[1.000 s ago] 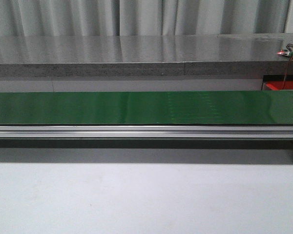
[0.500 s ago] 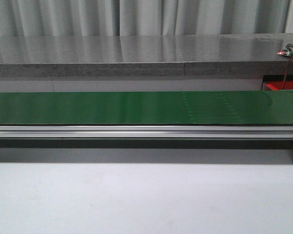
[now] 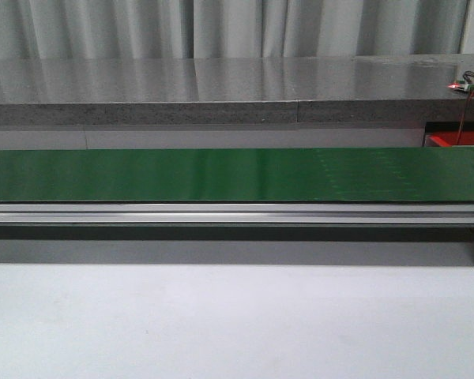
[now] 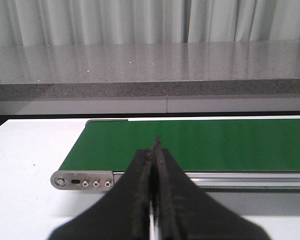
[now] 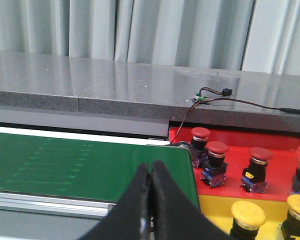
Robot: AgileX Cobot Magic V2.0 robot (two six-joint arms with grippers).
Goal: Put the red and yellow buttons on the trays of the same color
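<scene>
Several red buttons [image 5: 217, 148] stand on the red tray [image 5: 280, 172], and two yellow buttons [image 5: 247, 214] stand on the yellow tray [image 5: 215, 210] beside it. Both trays sit just past the right end of the green conveyor belt [image 3: 221, 174]. My right gripper [image 5: 151, 167] is shut on nothing, near that end of the belt [image 5: 65, 160] and apart from the buttons. My left gripper [image 4: 155, 145] is shut and empty at the belt's other end [image 4: 215, 142]. No button lies on the belt. Neither gripper appears in the front view, where only a corner of the red tray [image 3: 458, 140] shows.
A long grey stone counter [image 3: 221, 87] runs behind the belt, with curtains beyond it. A small circuit board with red and black wires [image 5: 205, 96] lies on the counter above the trays. The belt's aluminium rail [image 3: 221, 213] faces the white tabletop [image 3: 221, 324].
Faint pale marks on the belt have drifted to the right. Nothing else differs in the front view.
</scene>
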